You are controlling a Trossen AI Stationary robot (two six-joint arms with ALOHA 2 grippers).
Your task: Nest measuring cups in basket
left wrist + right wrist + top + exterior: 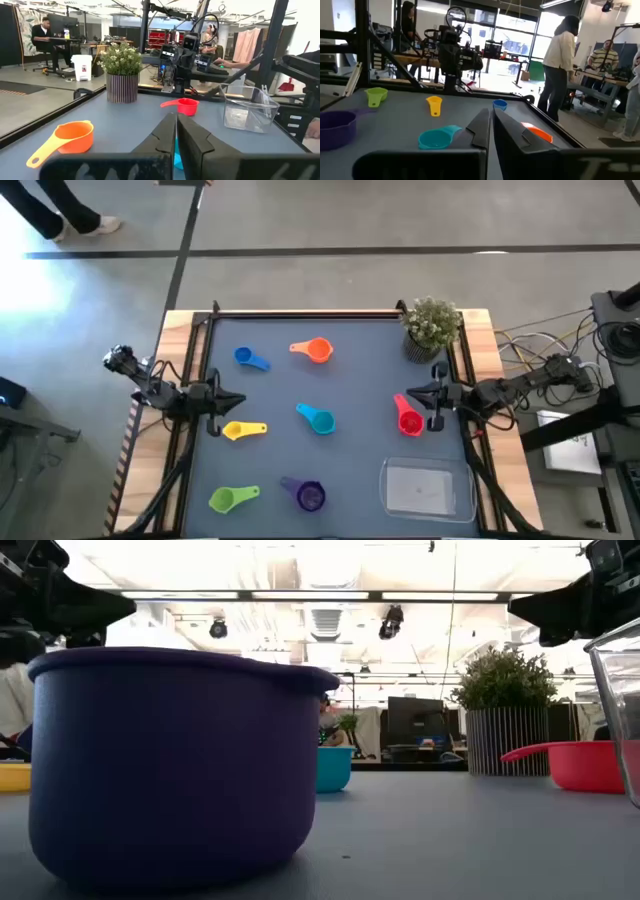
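While both tools sit closed, clear basket [427, 489] holds nothing, seven measuring cups [317, 419] scattered outside it

the middle of the table [350, 380] has open lanes between the scattered cups. the teal cup [318, 419] sits alone at the centre, with free room on all sides. the red cup [408, 418] lies just beside the right gripper [412, 393], so the way inward there is narrow. the yellow cup [243, 430] lies close under the left gripper [240, 400]. the potted plant [431, 327] blocks the far right corner. the basket [426, 487] fills the near right corner; the purple cup [306, 494] and green cup [231, 499] stand along the near edge.
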